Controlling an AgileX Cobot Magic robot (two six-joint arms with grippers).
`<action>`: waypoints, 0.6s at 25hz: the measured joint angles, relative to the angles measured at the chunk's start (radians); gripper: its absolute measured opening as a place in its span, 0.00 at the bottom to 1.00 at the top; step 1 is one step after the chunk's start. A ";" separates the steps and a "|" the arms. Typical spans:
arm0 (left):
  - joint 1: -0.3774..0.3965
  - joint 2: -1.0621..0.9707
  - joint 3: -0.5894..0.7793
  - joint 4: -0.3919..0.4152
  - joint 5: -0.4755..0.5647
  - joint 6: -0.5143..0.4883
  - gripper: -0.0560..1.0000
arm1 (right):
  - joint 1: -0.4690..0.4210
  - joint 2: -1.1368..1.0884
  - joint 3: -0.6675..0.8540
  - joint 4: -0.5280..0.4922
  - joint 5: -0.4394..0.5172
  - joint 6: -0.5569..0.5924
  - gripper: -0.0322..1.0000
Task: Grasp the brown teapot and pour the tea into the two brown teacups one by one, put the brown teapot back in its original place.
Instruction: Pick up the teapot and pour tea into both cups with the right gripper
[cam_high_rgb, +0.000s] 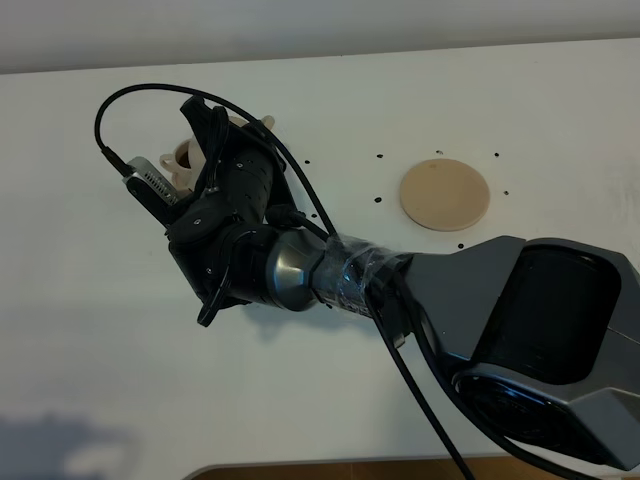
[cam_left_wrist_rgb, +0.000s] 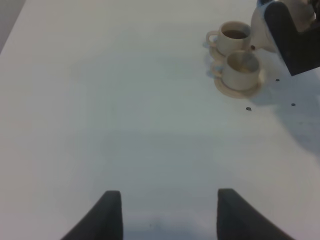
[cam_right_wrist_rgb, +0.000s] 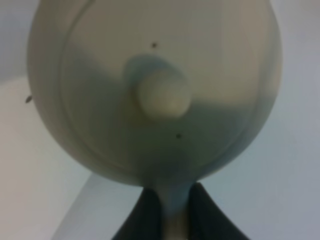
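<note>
Exterior high view is showing the right arm (cam_high_rgb: 330, 270) reaching across the middle to the upper left of the frame, its wrist covering most of what is lying there. Bits of tan ceramic are peeking out around it, and which piece they belong to I cannot tell. A flat round saucer disc (cam_high_rgb: 445, 195) is lying on the white table (cam_high_rgb: 100, 330) in the upper right, well apart from the arm's tip, its whole top showing.

Right wrist view is looking straight at the brown teapot (cam_right_wrist_rgb: 155, 90), which is filling almost the whole frame. Its lid (cam_right_wrist_rgb: 100, 110) is sitting in place with the knob (cam_right_wrist_rgb: 164, 97) in the middle. The right gripper (cam_right_wrist_rgb: 172, 205) is clamping narrowly on the loop handle (cam_right_wrist_rgb: 172, 225), one dark finger on each side of it.

Left wrist view is showing the left gripper (cam_left_wrist_rgb: 167, 200) standing wide, with only bare table between its fingers. Far from it, the two brown teacups (cam_left_wrist_rgb: 241, 70) are sitting side by side, each on its own saucer (cam_left_wrist_rgb: 222, 86). The farther cup (cam_left_wrist_rgb: 235, 35) is holding dark liquid. The nearer one is looking pale inside. The teapot is hanging just beside the farther cup, partly cut off by the frame edge.
</note>
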 joint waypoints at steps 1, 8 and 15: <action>0.000 0.000 0.000 0.000 0.000 0.000 0.49 | 0.000 0.000 0.000 -0.005 0.000 -0.001 0.15; 0.000 0.000 0.000 0.000 0.000 0.000 0.49 | 0.001 0.000 0.000 -0.052 -0.004 -0.017 0.15; 0.000 0.000 0.000 0.000 0.000 0.000 0.49 | 0.001 0.000 0.000 -0.073 -0.004 -0.021 0.15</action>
